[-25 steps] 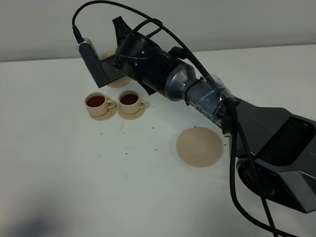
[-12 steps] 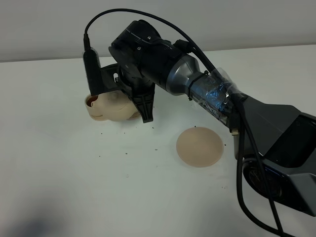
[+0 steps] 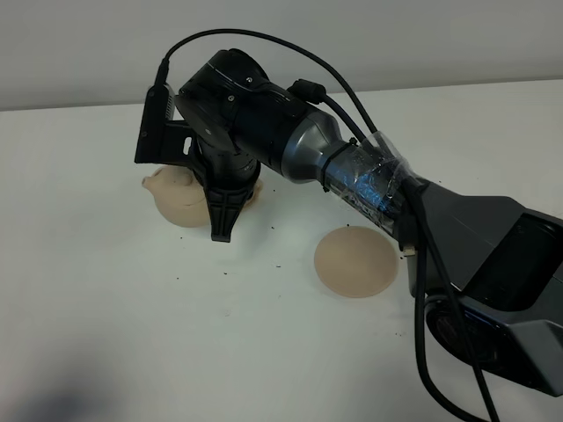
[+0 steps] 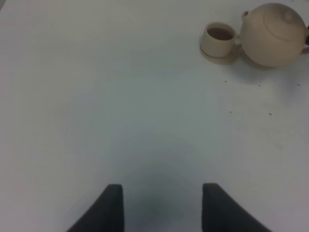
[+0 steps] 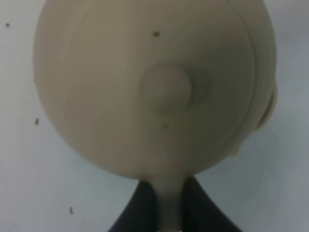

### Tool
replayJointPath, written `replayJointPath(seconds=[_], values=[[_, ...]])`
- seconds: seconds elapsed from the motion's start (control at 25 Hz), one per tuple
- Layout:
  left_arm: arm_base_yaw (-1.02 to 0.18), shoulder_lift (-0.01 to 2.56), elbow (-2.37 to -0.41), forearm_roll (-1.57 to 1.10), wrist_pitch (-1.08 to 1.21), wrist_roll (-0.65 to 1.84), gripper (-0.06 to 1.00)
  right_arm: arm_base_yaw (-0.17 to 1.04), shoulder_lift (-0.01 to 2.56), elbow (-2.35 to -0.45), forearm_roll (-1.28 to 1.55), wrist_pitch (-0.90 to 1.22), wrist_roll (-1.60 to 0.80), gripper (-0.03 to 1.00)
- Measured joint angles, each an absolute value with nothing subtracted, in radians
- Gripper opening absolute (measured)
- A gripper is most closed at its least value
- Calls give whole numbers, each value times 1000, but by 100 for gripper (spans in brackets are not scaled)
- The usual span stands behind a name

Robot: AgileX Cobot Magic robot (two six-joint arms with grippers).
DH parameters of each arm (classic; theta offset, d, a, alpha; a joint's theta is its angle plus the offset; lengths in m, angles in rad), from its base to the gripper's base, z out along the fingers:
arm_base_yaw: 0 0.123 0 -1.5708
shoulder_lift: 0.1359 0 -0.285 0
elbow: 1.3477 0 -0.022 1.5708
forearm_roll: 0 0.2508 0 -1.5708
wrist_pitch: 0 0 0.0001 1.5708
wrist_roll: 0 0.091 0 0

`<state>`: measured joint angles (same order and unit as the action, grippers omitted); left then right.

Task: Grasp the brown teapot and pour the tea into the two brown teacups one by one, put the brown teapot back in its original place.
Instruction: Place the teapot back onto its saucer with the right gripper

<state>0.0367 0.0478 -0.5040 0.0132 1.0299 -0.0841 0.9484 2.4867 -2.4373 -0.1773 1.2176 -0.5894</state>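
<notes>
Lab-style test setup: bare white table [image 3: 132,334], plain wall [image 3: 352,35], cabled robot arm [image 3: 457,237].

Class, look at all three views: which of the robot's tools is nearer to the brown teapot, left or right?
Right. The right tool is shut on the brown teapot's handle, so they touch. The left tool hangs open over bare table, well apart from the teapot.

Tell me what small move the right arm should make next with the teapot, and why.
Probably carry the brown teapot sideways toward the empty round plate, keeping it level. The right gripper is shut on its handle, the one teacup in clear view already holds dark tea, and the plate sits bare off to the side, so returning the pot looks like what remains. The second cup is hidden.
</notes>
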Motion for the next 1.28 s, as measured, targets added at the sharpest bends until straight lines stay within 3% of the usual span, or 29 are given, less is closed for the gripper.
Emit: replayJointPath(seconds=[0.32, 1.28], values=[[37, 48, -504, 13, 1030, -84, 40, 948, 2516, -2437, -133, 1229, -377, 11], [37, 48, -504, 13, 1030, -85, 40, 950, 2608, -2437, -85, 1228, -247, 11]])
